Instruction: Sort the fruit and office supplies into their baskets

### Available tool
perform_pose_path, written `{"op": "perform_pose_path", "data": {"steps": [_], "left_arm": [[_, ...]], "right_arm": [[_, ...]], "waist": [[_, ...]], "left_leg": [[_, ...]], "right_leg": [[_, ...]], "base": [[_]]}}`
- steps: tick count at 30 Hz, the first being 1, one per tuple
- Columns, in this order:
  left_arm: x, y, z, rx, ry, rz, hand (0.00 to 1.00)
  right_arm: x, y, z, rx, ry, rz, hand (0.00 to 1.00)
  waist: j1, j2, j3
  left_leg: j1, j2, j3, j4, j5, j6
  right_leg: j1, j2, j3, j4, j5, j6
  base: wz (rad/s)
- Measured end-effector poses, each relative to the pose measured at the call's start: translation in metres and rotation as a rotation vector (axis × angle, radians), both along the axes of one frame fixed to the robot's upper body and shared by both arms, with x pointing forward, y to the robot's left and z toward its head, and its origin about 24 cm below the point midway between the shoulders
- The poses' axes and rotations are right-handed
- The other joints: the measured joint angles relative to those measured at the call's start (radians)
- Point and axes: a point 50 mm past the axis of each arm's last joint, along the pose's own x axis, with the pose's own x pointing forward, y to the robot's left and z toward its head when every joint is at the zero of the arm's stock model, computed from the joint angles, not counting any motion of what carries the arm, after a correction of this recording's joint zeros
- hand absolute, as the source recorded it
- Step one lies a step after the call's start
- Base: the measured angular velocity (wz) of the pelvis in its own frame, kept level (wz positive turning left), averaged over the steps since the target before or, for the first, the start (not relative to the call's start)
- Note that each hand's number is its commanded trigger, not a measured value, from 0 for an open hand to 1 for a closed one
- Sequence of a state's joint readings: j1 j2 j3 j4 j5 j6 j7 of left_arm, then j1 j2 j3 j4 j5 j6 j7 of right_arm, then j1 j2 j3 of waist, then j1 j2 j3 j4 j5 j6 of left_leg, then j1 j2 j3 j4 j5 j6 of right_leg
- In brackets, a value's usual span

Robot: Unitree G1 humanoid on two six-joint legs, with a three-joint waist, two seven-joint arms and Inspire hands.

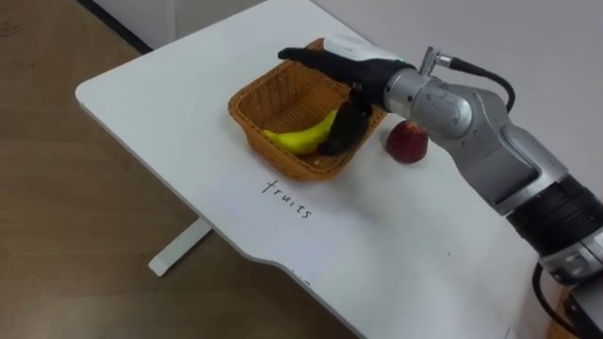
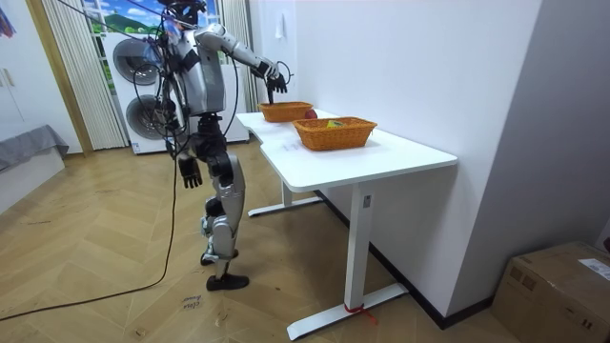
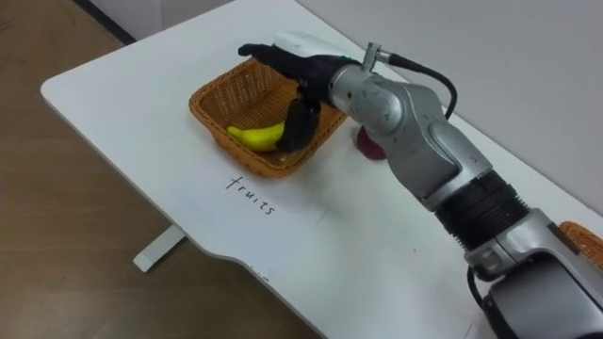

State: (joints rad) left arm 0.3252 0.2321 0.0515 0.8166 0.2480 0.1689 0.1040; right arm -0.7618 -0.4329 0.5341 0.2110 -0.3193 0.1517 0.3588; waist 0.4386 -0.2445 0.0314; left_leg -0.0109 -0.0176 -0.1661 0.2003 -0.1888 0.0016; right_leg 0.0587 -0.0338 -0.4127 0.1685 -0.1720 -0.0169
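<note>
The right hand [image 1: 345, 68] hovers open, fingers straight and thumb pointing down, over the wicker basket [image 1: 283, 162] near the tabletop's [image 1: 170, 104] far edge. The banana [image 1: 300, 137] lies inside the basket. A red apple [image 1: 407, 141] sits just beside the basket, on its right. The left hand [image 2: 191, 172] hangs at the robot's side.

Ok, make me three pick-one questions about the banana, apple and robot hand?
1. What colour is the curved banana in the woven brown wicker basket? A green; B yellow; C red.
2. Where is the round red apple? A in the basket; B on the white table beside the basket; C in the hand.
3. How is the robot's right hand? A open; B a fist; C holding the apple.
Answers: B, it looks yellow. B, it sits outside the rim. A, its fingers stretch out over the basket.
</note>
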Motion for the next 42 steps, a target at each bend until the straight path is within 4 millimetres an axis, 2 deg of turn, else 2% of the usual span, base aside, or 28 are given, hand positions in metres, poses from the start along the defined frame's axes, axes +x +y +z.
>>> {"op": "perform_pose_path", "data": {"steps": [2,5,9,13,17,21,26,30,34,38,42], "left_arm": [[0.000,-0.002,-0.001,-0.004,-0.003,0.001,0.00],[0.001,-0.002,-0.001,-0.003,-0.005,-0.001,0.00],[0.005,-0.009,-0.002,-0.011,-0.015,-0.016,0.00],[0.015,-0.017,-0.003,-0.023,-0.039,-0.027,0.00],[0.037,-0.032,-0.005,-0.055,-0.087,-0.064,0.00],[0.056,-0.042,-0.003,-0.090,-0.160,-0.077,0.00],[0.069,-0.049,-0.001,-0.105,-0.212,-0.092,0.00],[0.070,-0.052,-0.001,-0.113,-0.221,-0.095,0.00],[0.069,-0.052,-0.001,-0.119,-0.222,-0.089,0.00],[0.068,-0.052,-0.001,-0.121,-0.222,-0.086,0.00],[0.068,-0.052,-0.001,-0.123,-0.223,-0.080,0.00]], "right_arm": [[-0.001,-0.002,0.006,0.030,-0.035,-0.011,0.00],[-0.002,-0.008,0.017,0.088,-0.107,-0.034,0.00],[-0.004,-0.025,0.016,0.172,-0.142,-0.116,0.00],[-0.005,-0.031,0.010,0.298,-0.175,-0.203,0.00],[-0.005,-0.028,0.007,0.404,-0.214,-0.250,0.00],[-0.006,-0.028,0.006,0.458,-0.234,-0.279,0.00],[-0.005,-0.034,0.010,0.519,-0.265,-0.316,0.00],[-0.003,-0.042,0.009,0.574,-0.270,-0.364,0.00],[-0.002,-0.045,0.008,0.621,-0.256,-0.381,0.00],[-0.001,-0.048,0.006,0.694,-0.217,-0.394,0.00],[-0.003,-0.052,-0.001,0.721,-0.188,-0.414,0.00]], "waist": [[-0.021,0.013,-0.0074],[-0.045,0.032,-0.0107],[-0.071,0.048,-0.0110],[-0.104,0.062,-0.0093],[-0.144,0.121,-0.0099],[-0.168,0.153,-0.0171],[-0.188,0.146,-0.0223],[-0.193,0.142,-0.0245],[-0.205,0.143,-0.0232],[-0.214,0.152,-0.0166],[-0.216,0.153,-0.0160]], "left_leg": [[0.005,0.000,0.002,0.000,0.000,0.000],[0.019,0.001,0.005,-0.003,0.000,0.000],[0.039,0.002,0.024,-0.006,0.000,0.000],[0.039,0.003,0.035,-0.003,0.000,0.001],[0.038,0.002,0.049,0.004,-0.001,0.004],[0.037,-0.004,0.063,-0.004,0.006,0.011],[0.039,-0.003,0.072,-0.007,0.008,0.013],[0.040,-0.004,0.080,-0.004,0.009,0.014],[0.039,-0.001,0.080,-0.004,0.009,0.014],[0.037,0.000,0.080,-0.004,0.007,0.017],[0.031,0.002,0.084,-0.006,0.006,0.016]], "right_leg": [[0.004,-0.003,0.003,0.001,0.000,0.000],[0.015,-0.005,0.019,0.002,0.000,0.000],[0.032,-0.006,0.032,0.003,0.000,0.000],[0.033,-0.005,0.049,0.004,0.000,0.000],[0.025,-0.010,0.053,0.019,0.002,-0.002],[0.012,-0.018,0.055,0.023,0.001,-0.002],[-0.002,-0.016,0.053,0.031,0.001,-0.001],[-0.003,-0.024,0.052,0.035,0.001,-0.001],[-0.003,-0.027,0.051,0.035,0.000,0.002],[-0.003,-0.021,0.048,0.035,0.000,0.002],[-0.006,-0.020,0.053,0.034,0.000,0.002]], "base": [[0.00],[-0.06],[-0.10],[-0.10],[-0.06],[-0.09],[-0.05],[-0.04],[0.01],[0.00],[-0.02]]}}
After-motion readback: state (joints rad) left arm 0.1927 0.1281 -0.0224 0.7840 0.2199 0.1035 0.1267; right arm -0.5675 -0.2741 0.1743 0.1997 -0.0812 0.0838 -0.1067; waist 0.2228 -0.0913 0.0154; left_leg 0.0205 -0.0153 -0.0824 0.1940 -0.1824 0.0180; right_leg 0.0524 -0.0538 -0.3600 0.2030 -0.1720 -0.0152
